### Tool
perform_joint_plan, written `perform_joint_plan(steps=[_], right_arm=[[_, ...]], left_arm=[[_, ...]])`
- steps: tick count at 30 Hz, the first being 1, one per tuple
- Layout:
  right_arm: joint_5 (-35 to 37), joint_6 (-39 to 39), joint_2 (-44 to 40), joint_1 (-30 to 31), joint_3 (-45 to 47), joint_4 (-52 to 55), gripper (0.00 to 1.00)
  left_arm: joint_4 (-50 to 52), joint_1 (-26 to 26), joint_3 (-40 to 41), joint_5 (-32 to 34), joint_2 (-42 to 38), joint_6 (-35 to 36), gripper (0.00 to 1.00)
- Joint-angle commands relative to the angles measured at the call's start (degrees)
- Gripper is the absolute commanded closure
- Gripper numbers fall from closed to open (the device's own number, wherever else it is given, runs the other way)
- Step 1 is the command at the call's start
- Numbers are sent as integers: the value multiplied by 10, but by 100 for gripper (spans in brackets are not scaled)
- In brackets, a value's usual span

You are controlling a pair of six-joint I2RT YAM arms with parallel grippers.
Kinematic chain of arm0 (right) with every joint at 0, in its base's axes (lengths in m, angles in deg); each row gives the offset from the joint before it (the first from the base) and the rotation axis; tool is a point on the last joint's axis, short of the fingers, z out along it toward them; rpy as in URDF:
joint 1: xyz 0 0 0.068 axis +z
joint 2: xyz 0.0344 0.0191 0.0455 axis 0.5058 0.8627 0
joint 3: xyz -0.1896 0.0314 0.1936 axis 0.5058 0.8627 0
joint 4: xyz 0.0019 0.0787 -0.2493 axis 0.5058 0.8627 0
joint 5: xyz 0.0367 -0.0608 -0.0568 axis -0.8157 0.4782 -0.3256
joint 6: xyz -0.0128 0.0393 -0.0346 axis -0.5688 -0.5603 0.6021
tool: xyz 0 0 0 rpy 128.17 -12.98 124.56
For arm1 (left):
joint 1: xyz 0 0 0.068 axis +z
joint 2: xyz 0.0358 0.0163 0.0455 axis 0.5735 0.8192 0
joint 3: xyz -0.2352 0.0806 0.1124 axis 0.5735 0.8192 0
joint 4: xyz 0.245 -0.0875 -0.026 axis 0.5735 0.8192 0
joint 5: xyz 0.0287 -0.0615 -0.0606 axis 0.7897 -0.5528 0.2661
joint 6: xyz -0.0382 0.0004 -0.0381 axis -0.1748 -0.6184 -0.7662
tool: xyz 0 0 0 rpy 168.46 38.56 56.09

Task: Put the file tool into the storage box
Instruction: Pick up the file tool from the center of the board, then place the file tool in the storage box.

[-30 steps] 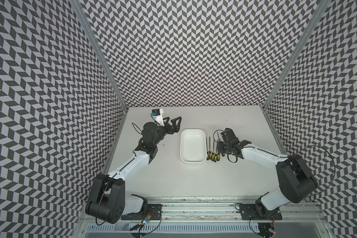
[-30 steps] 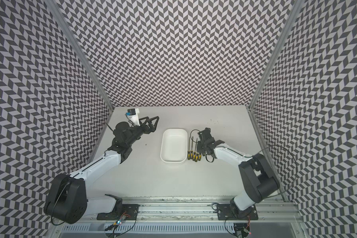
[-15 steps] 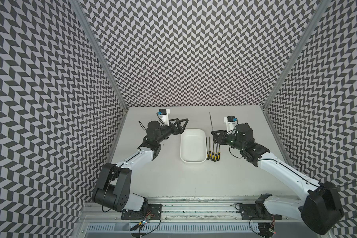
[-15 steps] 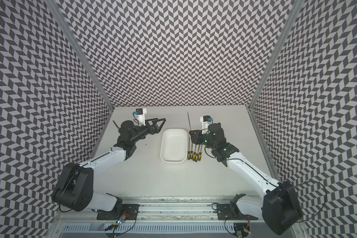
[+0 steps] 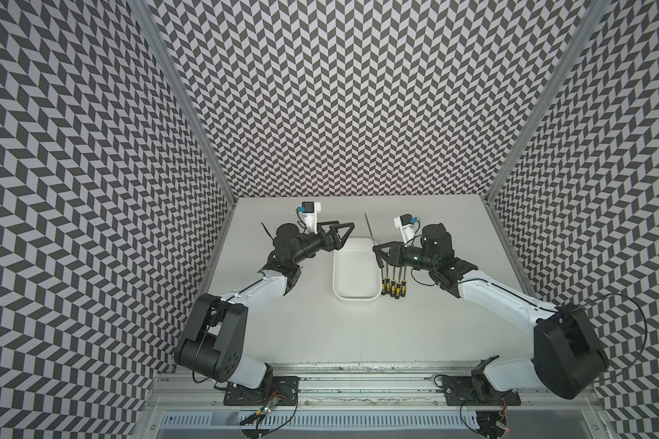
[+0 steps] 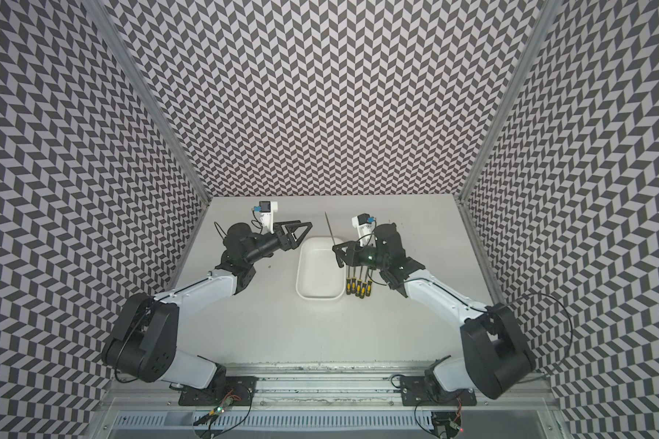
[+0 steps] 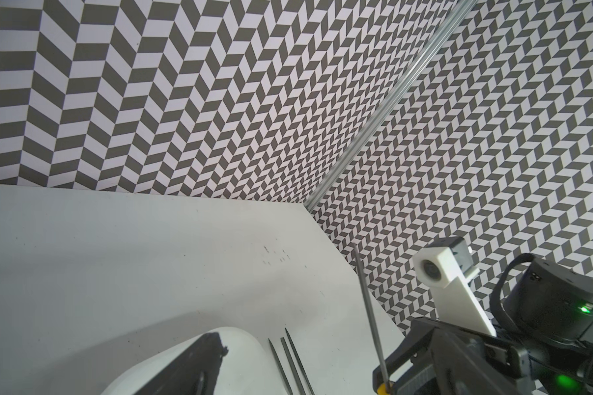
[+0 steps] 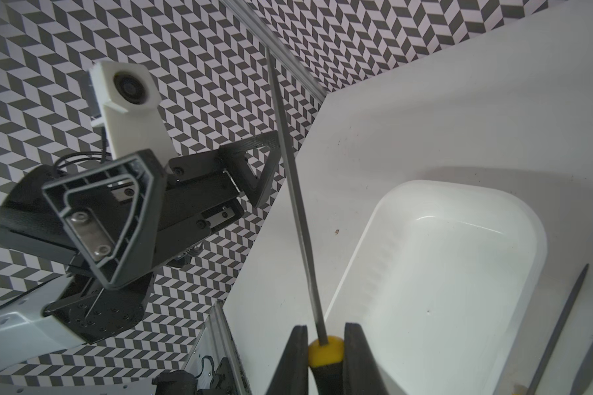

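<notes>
My right gripper (image 8: 326,338) was clamped on the yellow-and-black handle of one file (image 8: 298,212), whose steel shaft pointed up and away toward the back wall. In both top views the file (image 5: 370,230) hung clear of the table (image 5: 320,334), above the far right corner of the box (image 5: 354,299). I judged the handle the sensible hold: it is the thick end, and the thin shaft stayed free to be lowered into the box first.

My left gripper (image 5: 338,237), jaws spread wide and holding nothing, hovered just beside the box's far left corner. That looked like a waiting post, perhaps to steady the box.

The box was white, open-topped and empty in every view that showed its floor. It sat lengthwise between my arms, so the file would have to be tipped flat along it to fit. The other files (image 5: 393,283) lay in a row on the table just beside its right wall.
</notes>
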Motion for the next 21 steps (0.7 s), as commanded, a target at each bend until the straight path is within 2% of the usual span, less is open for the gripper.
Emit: perform_joint_plan(steps=[1,8,21], right_arm=[[-16,-10,15,8,-27,-53,99],[-13,-9,32,17,-57,-51,99],[-17,-5,85,35,-124,-42,99]], left_arm=[[9,-8,-20,13,-8,21,1],[22,-14,-29,26,12,27,6],[14,-35,-46,18,46,27,8]])
